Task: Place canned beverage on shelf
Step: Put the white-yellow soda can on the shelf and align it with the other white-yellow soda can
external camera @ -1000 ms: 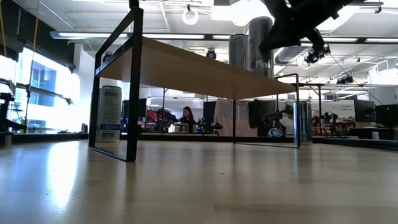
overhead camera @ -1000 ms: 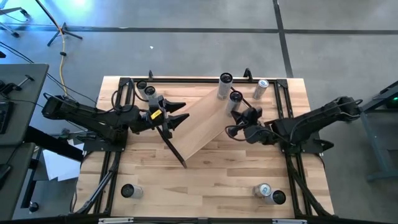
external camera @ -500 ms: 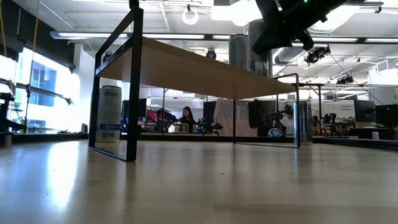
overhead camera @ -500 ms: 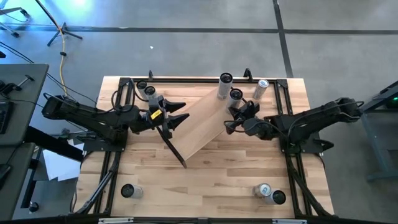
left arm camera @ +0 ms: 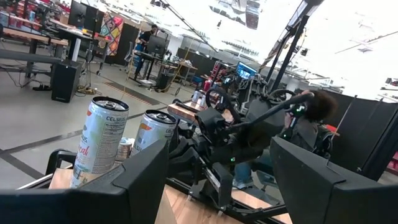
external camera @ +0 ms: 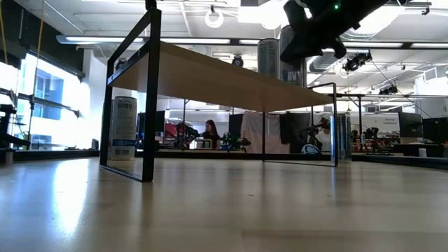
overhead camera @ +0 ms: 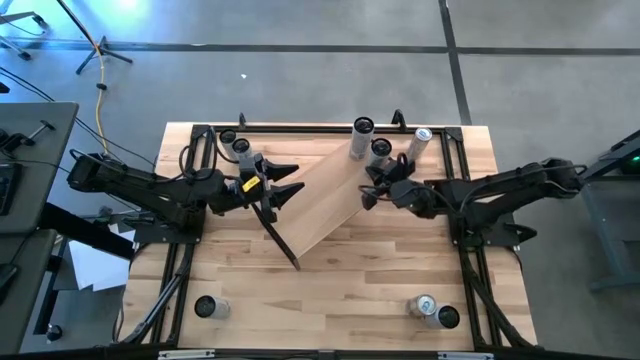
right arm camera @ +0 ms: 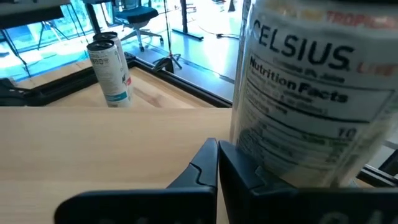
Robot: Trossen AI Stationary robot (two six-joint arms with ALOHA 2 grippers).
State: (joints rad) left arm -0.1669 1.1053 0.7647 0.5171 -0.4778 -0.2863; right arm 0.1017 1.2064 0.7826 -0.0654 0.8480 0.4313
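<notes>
1. The shelf [overhead camera: 322, 195] is sitting diagonally mid-worktop [overhead camera: 330, 290], its black bracket [overhead camera: 280, 235] at the near-left end and its other end up toward the far-right corner.
2. Two cans are standing on the shelf's far end: can A [overhead camera: 361, 138] and can B [overhead camera: 380, 156], side by side.
3. The right hand [overhead camera: 372, 190] is hovering over the shelf just beside can B, fingers [right arm camera: 208, 163] pressed together, gripping nothing.
4. The right wrist view is showing that can [right arm camera: 311, 87] right next to the closed fingers, label reading Celsius.
5. The left hand [overhead camera: 288, 184] is waiting over the shelf's left edge, fingers apart and empty.
6. More cans are standing on the worktop itself: one [overhead camera: 419, 143] at the far-right corner, two [overhead camera: 236, 148] near the far-left corner, one [overhead camera: 208, 306] at the near-left, two [overhead camera: 434, 311] at the near-right.
</notes>
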